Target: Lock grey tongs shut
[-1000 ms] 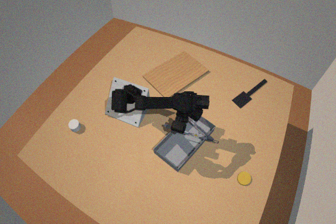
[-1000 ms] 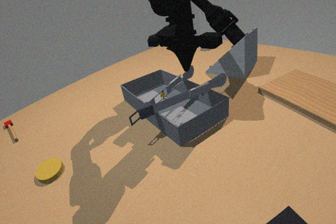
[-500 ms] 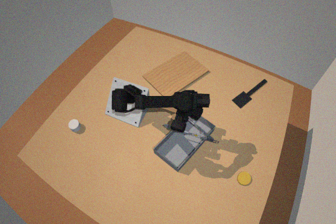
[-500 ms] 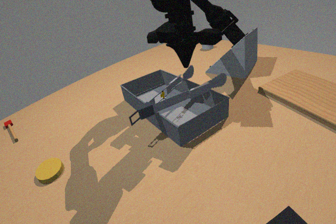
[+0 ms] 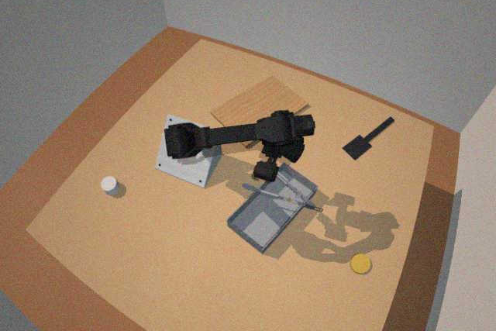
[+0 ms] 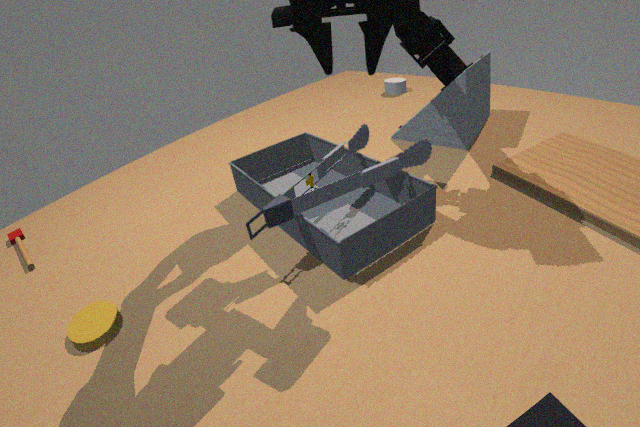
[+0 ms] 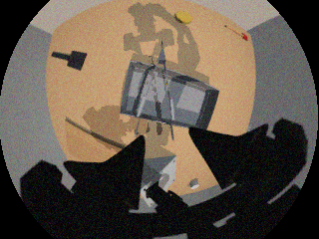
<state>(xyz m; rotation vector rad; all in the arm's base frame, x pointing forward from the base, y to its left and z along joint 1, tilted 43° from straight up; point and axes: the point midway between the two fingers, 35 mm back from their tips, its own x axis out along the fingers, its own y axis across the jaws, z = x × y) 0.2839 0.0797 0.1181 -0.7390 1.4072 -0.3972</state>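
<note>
The grey tongs (image 5: 312, 203) (image 6: 279, 209) (image 7: 161, 59) lie across the roasting tin (image 5: 245, 238) (image 6: 387, 233) (image 7: 203, 120) with their two arms spread apart. The hinge end with its wire loop sticks out over the wall away from the robot's base; both broad tips stick out over the opposite wall, towards the base. A small yellow part shows between the arms. My gripper (image 6: 350, 72) (image 7: 166, 134) is open and empty, pointing down well above the tongs' tip end, touching nothing. Its fingertips are hidden in the top view. The wooden board (image 5: 260, 97) (image 6: 594, 169) holds nothing visible.
A black spatula-like tool (image 5: 357, 146) (image 7: 77, 60), a yellow disc (image 5: 360, 263) (image 6: 94, 323) (image 7: 183, 17), a white cylinder (image 5: 109, 184) (image 6: 395, 86) and a small red-headed hammer (image 6: 19, 244) (image 7: 244, 36) lie around. The grey wedge-shaped base (image 6: 460, 112) stands between cylinder and board.
</note>
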